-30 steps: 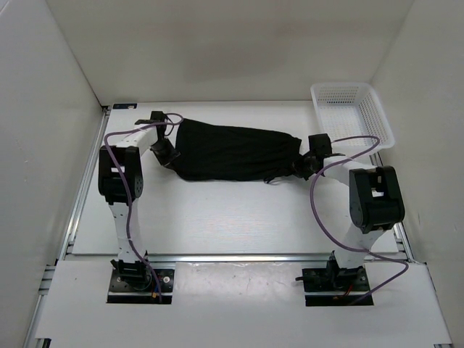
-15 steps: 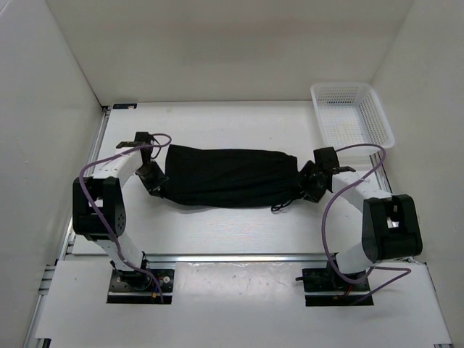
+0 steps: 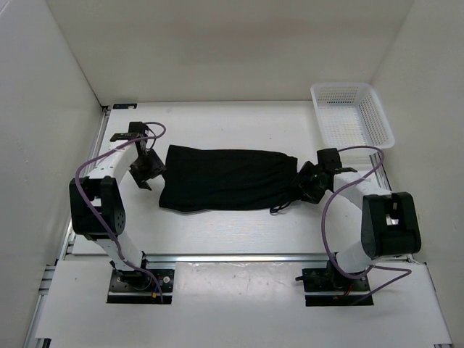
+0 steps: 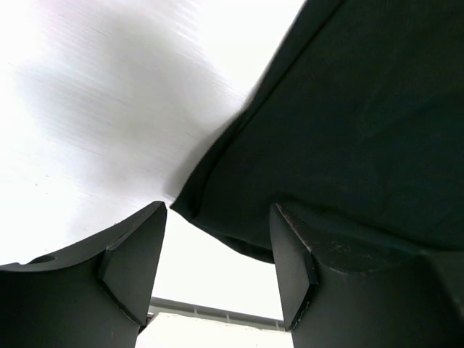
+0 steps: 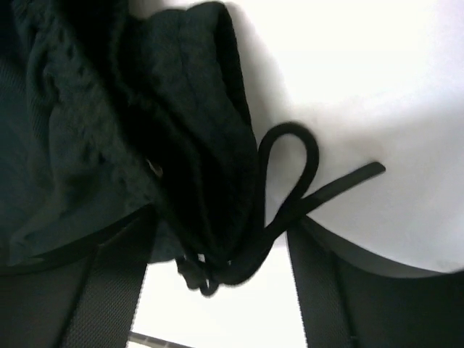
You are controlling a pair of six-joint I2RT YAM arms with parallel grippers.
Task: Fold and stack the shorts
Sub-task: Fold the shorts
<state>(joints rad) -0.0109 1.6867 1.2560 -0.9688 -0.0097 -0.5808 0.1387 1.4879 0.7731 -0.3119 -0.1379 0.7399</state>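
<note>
Left gripper [image 3: 148, 168]: apart, just beside hem [image 4: 217, 221]; shorts [image 3: 228, 177] flat, ready for folding. Right gripper [image 3: 305, 184]: apart, astride bunched waistband [image 5: 196, 145].

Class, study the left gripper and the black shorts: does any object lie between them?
Nothing visible does. The open left gripper sits just beside the left end of the shorts, and only bare table shows in the narrow gap between them.
</note>
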